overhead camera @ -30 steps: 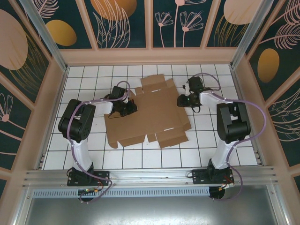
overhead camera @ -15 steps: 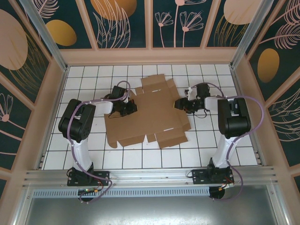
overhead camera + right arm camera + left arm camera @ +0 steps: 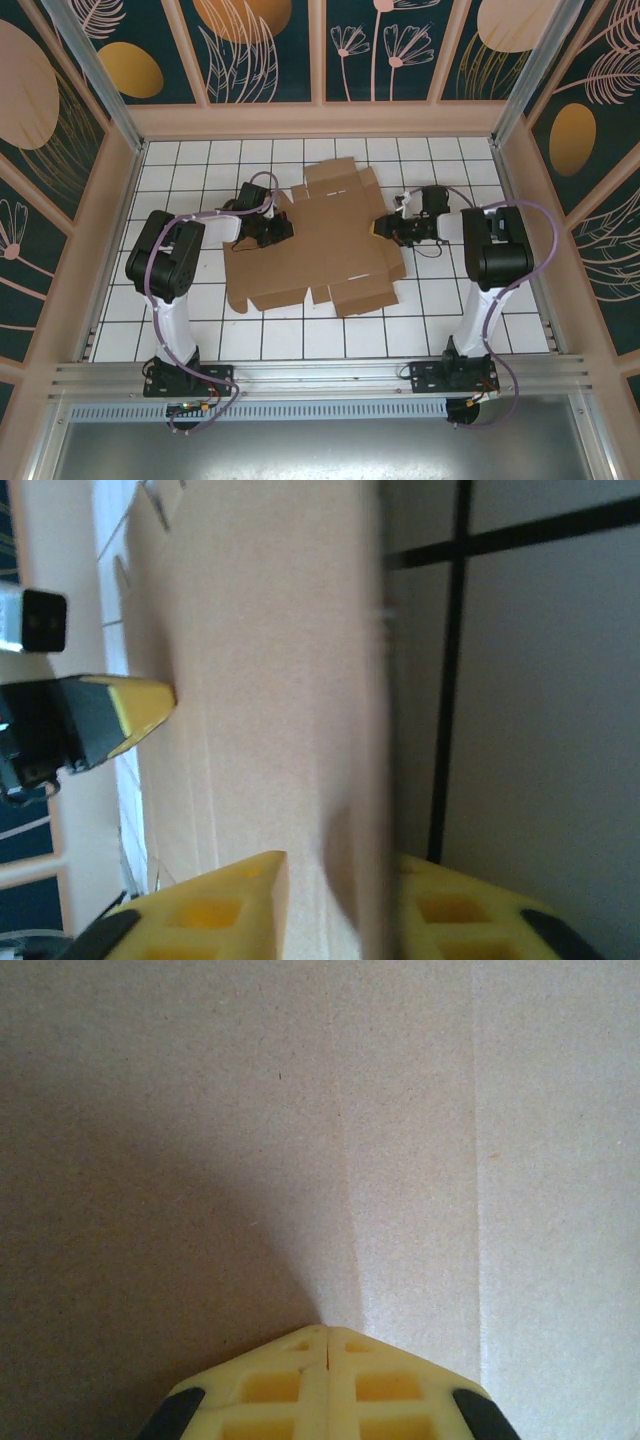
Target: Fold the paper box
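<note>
Top external: paper box (image 3: 320,245) plain brown (mostly flat).

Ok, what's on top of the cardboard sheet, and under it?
The left gripper rests its shut tips on the paper box; the right gripper straddles its right edge. The tiled table shows around it; anything beneath is covered.

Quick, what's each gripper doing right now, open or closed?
Left gripper: closed, tips against the paper box, holding nothing.
Right gripper: straddles the paper box's right edge; partly open and closing, not yet clamped.
</note>
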Controlling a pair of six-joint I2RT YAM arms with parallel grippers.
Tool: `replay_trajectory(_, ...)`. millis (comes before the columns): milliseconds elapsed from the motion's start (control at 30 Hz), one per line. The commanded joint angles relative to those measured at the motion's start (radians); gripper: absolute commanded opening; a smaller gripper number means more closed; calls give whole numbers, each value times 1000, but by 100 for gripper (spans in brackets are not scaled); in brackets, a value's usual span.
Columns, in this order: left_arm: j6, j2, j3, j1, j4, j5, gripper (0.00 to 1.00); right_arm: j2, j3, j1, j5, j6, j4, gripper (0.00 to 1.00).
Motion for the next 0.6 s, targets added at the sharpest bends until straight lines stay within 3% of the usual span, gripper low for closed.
replay_trajectory(0, -11, 40, -25, -29, -9, 31, 0, -128, 80, 19, 199, -60, -171, 20)
replay_trajectory(200, -51, 44, -35, -99, 68, 124, 0, -217, 254, 115, 531, -159, -422, 15)
replay_trajectory(367, -86, 48, -45, -105, 110, 145, 0, -183, 399, 285, 755, -202, -586, 17)
replay_trajectory(567, -97, 43, -52, -104, 126, 140, 0, -177, 457, 493, 979, -211, -634, 17)
